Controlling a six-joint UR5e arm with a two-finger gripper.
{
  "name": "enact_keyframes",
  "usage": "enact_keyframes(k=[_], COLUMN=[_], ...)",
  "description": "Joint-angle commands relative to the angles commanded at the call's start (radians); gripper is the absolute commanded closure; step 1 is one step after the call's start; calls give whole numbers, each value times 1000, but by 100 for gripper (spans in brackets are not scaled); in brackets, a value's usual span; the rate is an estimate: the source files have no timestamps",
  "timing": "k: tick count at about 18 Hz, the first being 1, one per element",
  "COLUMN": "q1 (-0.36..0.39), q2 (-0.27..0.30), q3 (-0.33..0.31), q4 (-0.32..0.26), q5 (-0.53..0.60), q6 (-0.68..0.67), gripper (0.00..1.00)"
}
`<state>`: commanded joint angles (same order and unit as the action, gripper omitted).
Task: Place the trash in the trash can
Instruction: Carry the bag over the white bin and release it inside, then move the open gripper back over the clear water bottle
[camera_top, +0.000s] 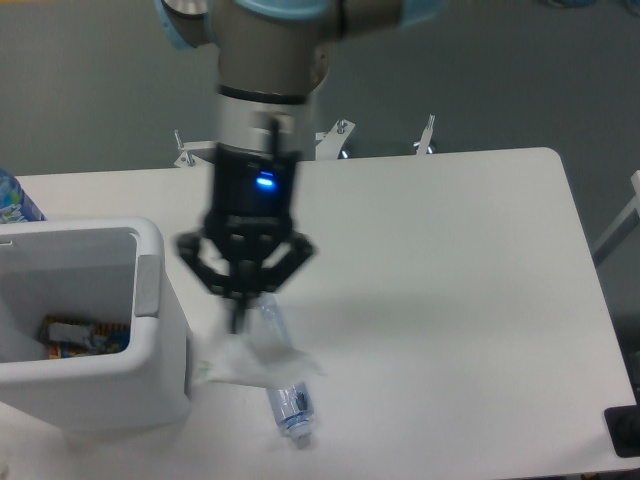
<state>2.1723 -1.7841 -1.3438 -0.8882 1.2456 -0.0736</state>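
Fingers (240, 318) blurred, wrapper (250, 358) over bottle (290, 404)

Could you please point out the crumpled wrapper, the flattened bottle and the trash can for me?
crumpled wrapper (250, 357), fixed camera view, on the translucent sheet hanging under the gripper.
flattened bottle (291, 404), fixed camera view, on the lower end near the cap.
trash can (150, 300), fixed camera view, on the right rim by the greyish tab.

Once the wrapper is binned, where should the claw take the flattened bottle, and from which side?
From above, across the bottle's narrow width. It lies flat and long on the table. Its mid-body is now hidden behind the wrapper hanging from the claw, so only the cap end and part of the far end show.
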Motion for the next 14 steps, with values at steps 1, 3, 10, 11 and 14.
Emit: enact_keyframes(k=[1,3,10,11,14], q1=[-29,-101,-190,-190,-187], q2=[3,3,0,2,5], q3=[-2,-8,-61,-63,-60], q4=[0,0,3,3,2], q5=[0,0,0,0,0], q6=[3,3,9,11,9], gripper=[100,100,72,48,4])
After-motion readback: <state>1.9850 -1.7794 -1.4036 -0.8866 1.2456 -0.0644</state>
